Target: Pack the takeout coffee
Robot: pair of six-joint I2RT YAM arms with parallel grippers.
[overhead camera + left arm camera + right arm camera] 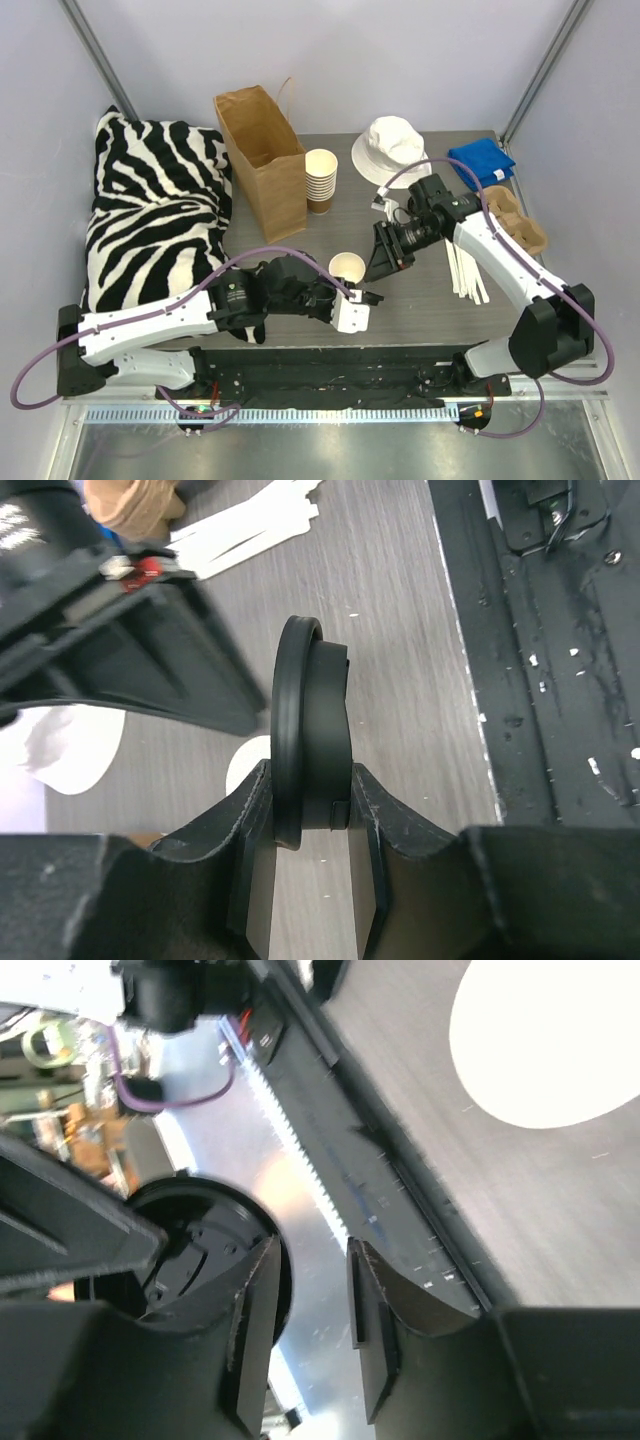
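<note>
Lid, round black plastic, edge-on

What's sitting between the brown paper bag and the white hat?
A stack of lidless cream cups stands between the paper bag and the white hat; the top view shows it.

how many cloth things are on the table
3. The zebra-print blanket fills the left side, the white bucket hat sits at the back right of centre, and the blue cloth lies in the far right corner. More could be inside the paper bag, mostly hidden.
</note>
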